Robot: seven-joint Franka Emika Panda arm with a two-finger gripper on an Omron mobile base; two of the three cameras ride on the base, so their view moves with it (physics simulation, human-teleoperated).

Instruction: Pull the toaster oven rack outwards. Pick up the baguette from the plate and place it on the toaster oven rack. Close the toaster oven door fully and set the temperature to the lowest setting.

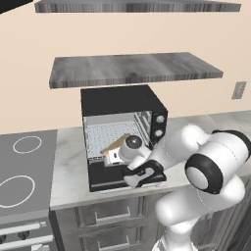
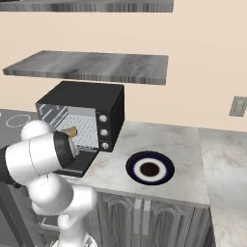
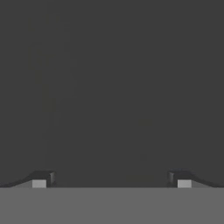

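Observation:
The black toaster oven stands open on the counter. Its toaster oven door (image 1: pixel 104 180) (image 2: pixel 81 167) lies folded down flat in front. Inside, the toaster oven rack (image 1: pixel 104 131) (image 2: pixel 86 129) carries the tan baguette (image 1: pixel 116 143) (image 2: pixel 71 131) near its front edge. The blue-rimmed plate (image 2: pixel 150 168) sits bare to the right of the oven. The temperature knob (image 1: pixel 160 118) (image 2: pixel 102 118) tops the column of three knobs. My arm's wrist hangs low over the door. My gripper (image 3: pixel 111 179) is open, fingers wide apart, facing a plain dark surface at close range and holding nothing.
A stovetop (image 1: pixel 24 166) lies left of the oven. A grey shelf (image 1: pixel 132 69) hangs just above the oven, with another higher up. A wall outlet (image 1: pixel 238 90) is at the right. Marble counter (image 2: pixel 193 154) stretches right of the plate, with cabinet doors below.

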